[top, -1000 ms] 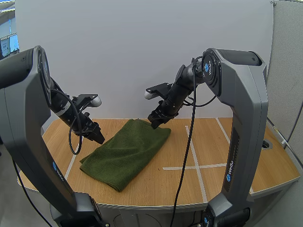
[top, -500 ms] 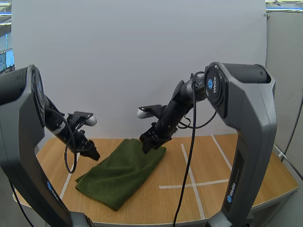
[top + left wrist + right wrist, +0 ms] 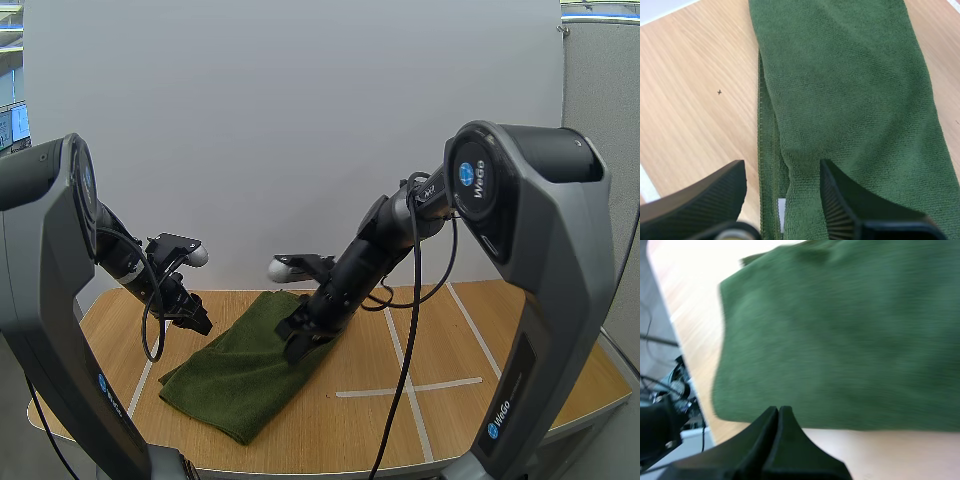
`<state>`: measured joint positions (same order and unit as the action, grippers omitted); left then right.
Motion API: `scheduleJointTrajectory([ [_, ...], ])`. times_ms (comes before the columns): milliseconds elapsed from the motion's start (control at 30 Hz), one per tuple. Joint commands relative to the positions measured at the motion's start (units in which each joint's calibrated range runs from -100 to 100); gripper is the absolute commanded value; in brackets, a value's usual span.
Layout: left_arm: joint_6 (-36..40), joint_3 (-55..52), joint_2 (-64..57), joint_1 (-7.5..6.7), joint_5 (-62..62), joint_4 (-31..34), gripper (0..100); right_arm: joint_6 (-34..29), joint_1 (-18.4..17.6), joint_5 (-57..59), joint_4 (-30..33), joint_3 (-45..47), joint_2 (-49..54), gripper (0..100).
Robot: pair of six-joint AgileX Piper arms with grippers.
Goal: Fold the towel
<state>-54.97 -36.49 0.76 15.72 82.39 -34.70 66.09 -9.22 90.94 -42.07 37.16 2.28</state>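
From the high view, the green towel lies flat on the wooden table, a long shape running from about 1 o'clock at the far side to 7 o'clock near the front edge, left of the white tape lines. The left gripper hangs above the bare wood at the towel's 10 o'clock, clear of the cloth. The right gripper is held above the towel's 2 o'clock edge, its arm reaching in from 3 o'clock, and from this angle the set of either pair of fingers is hard to read. The left wrist view settles it for that side: the left gripper is spread wide, ribbed inner faces turned to each other, holding nothing, with the towel below it and the light table beside. This view also shows what the high one does not, that the towel is doubled, a lower layer peeking out along one long edge, with a small white label at the fold. In the right wrist view the right gripper has its fingers closed together into one dark wedge, the tips hovering above the towel's edge; whether any cloth is nipped between them cannot be told
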Motion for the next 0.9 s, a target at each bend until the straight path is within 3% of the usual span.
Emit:
scheduleJointTrajectory([
  [0,-1.89,0.59,0.01,-0.23,0.25,-2.81,72,0.57,-3.88,-5.04,1.26,4.33,2.35,0],
  [100,-1.87,0.70,0.14,-1.12,-1.92,-2.42,72,0.17,-4.39,-8.50,2.11,5.93,2.35,0],
  [333,1.08,4.29,6.82,-5.83,-5.92,0.45,72,0.17,-4.39,-11.30,1.85,6.18,2.08,0],
  [867,2.69,10.96,16.48,-6.20,-10.80,1.35,72,3.59,-4.39,-19.56,-1.13,8.08,-2.70,0],
])
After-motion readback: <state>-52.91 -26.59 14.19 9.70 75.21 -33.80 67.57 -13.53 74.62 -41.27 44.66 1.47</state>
